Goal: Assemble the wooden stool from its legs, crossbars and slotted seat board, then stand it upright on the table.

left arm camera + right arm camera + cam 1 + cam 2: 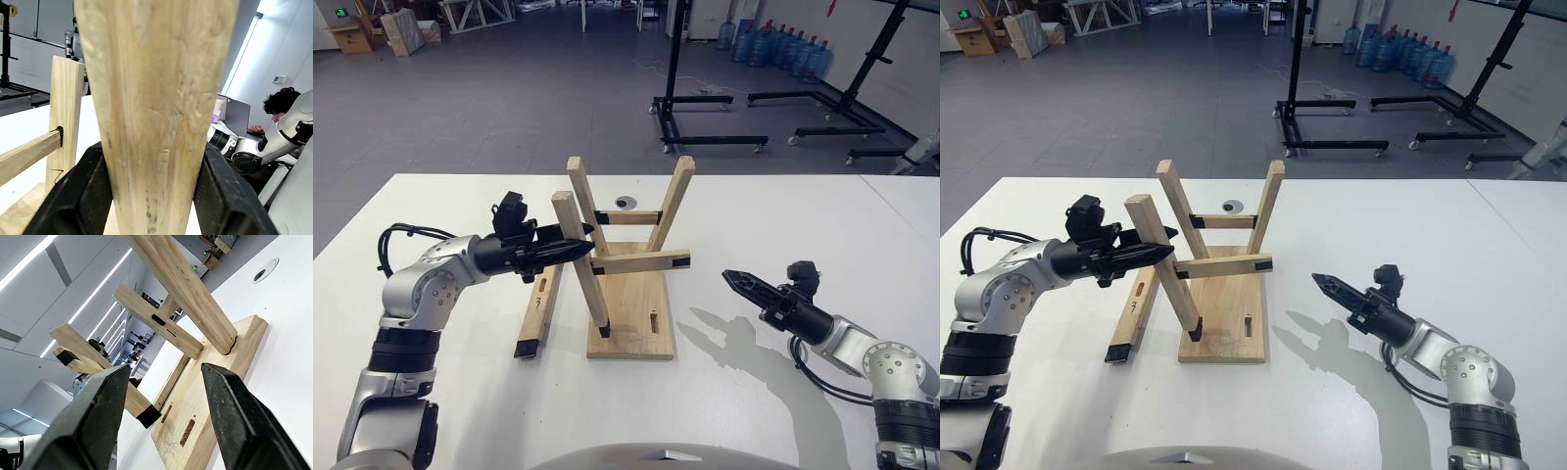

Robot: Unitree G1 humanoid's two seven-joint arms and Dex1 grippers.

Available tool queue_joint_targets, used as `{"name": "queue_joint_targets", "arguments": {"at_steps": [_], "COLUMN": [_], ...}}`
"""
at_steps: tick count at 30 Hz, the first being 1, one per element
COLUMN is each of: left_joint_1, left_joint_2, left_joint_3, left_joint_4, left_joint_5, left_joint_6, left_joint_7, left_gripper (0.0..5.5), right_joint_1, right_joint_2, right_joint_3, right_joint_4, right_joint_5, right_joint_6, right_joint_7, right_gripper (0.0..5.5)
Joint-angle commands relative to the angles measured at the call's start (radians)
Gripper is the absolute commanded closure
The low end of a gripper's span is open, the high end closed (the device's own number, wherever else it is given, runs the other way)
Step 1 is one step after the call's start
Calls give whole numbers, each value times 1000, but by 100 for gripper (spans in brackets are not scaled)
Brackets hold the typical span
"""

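Note:
The slotted seat board (pixel 631 318) lies flat on the white table (pixel 803 225). Two legs (pixel 673 201) stand on its far end, joined by a short crossbar (pixel 628 217). My left gripper (pixel 579 243) is shut on a third, tilted leg (pixel 585 269), which fills the space between its fingers (pixel 73 196) in the left wrist view. This leg's black-tipped foot rests near the board's front left corner. A second crossbar (pixel 641 261) runs right from the tilted leg. A loose leg (pixel 536 313) lies on the table left of the board. My right gripper (pixel 734 280) hovers open to the board's right, fingers (pixel 105 416) apart.
A round cable hole (pixel 626 203) sits in the table behind the stool. Black wheeled metal stands (pixel 705 137) and blue water bottles (pixel 783 44) are on the floor beyond the table. Bare tabletop stretches to the right and in front of the board.

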Motion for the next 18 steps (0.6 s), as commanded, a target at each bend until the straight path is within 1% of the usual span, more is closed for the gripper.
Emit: {"name": "queue_joint_targets", "arguments": {"at_steps": [1,10,18], "left_joint_1": [-33,-59,-52], "left_joint_2": [4,20,-36], "left_joint_3": [-13,-37,-73], "left_joint_4": [23,41,67], "left_joint_5": [36,92,169], "left_joint_6": [-7,-12,-74], "left_joint_7": [-7,-22,14], "left_gripper": [344,344,345], "right_joint_1": [-18,1,0], "right_joint_2": [5,31,55], "right_joint_3": [-4,10,31], "right_joint_4": [-11,-34,-38], "right_joint_5": [-21,-44,-76], "right_joint_6": [2,7,-2], "right_joint_7": [-15,-28,-27], "right_gripper": [284,284,284]}}
